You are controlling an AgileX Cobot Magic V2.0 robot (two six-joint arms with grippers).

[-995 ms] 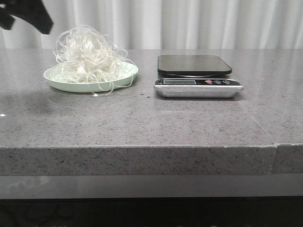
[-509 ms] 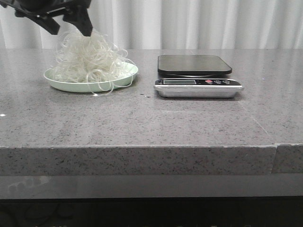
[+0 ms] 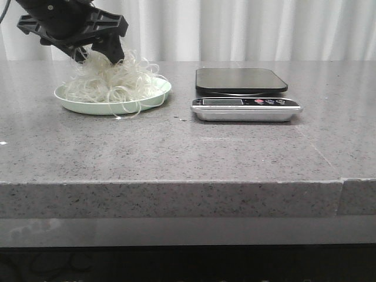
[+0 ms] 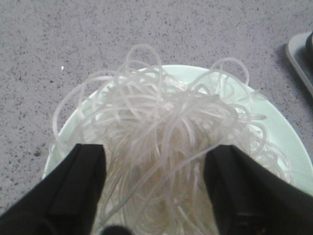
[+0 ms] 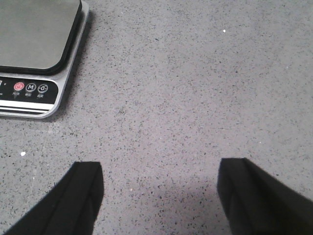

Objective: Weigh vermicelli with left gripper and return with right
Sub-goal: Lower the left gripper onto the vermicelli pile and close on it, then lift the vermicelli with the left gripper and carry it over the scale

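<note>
The left tool [image 3: 97,56] is pressed down into the top of the noodles [image 3: 111,82], its fingers [image 4: 80,181] spread apart with strands between them. The noodles sit heaped on a pale green plate [image 3: 150,98] at the left of the grey bench [image 3: 188,147]. Beside the plate stands a kitchen scale [image 3: 244,94]. The right tool [image 5: 159,196] hangs spread apart over bare bench near the scale.

The left gripper [image 3: 97,57] has dropped into the vermicelli [image 3: 111,82], with strands between its open fingers.
</note>
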